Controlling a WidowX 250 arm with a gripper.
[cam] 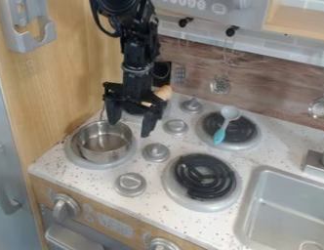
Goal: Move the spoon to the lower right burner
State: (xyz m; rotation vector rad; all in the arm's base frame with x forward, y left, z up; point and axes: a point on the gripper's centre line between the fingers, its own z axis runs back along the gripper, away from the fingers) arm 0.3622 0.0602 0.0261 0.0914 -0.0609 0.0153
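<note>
Nearest, two gray knobs (pixel 65 207) stick out from the wood front of the toy stove; behind them is the speckled white counter (pixel 171 214), with a gray sink (pixel 253 200) set in on the right. The lower right burner (pixel 204 177) has a black coil in a gray ring; to its left, small gray dials (pixel 131 184) stand on the counter, and past them a shiny pot (pixel 105 155) sits on the lower left burner (pixel 78 158). The black gripper (pixel 131 118) points down by the pot's far side; its two fingers are wide apart; I cannot tell if it touches the pot. The spoon (pixel 224 125) lies on the upper right burner (pixel 243 131); its blue handle points to the near side, and its pale round end is at the far side. Farthest back, kitchen tools (pixel 220 84) hang against the brown wall (pixel 269 85).
</note>
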